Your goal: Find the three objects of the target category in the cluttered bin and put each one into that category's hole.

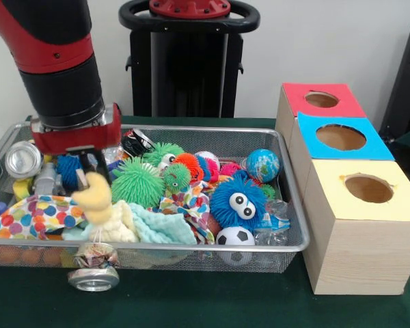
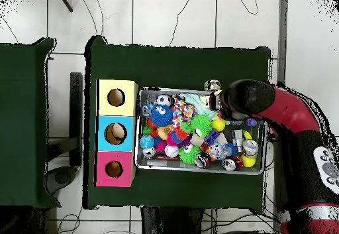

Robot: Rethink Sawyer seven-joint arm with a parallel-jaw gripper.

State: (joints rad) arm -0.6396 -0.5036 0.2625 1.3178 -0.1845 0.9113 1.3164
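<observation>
Red arm (image 1: pixel 58 65) upright over bin (image 1: pixel 287 225); fingers apparently gripping yellow plush (image 1: pixel 96 198).

Front close, overhead high (shared bin (image 1: pixel 290 205))

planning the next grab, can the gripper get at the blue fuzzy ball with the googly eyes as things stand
Probably yes: the blue fuzzy ball sits on top of the clutter with nothing over it, and the gripper is over the bin's other end.
</observation>
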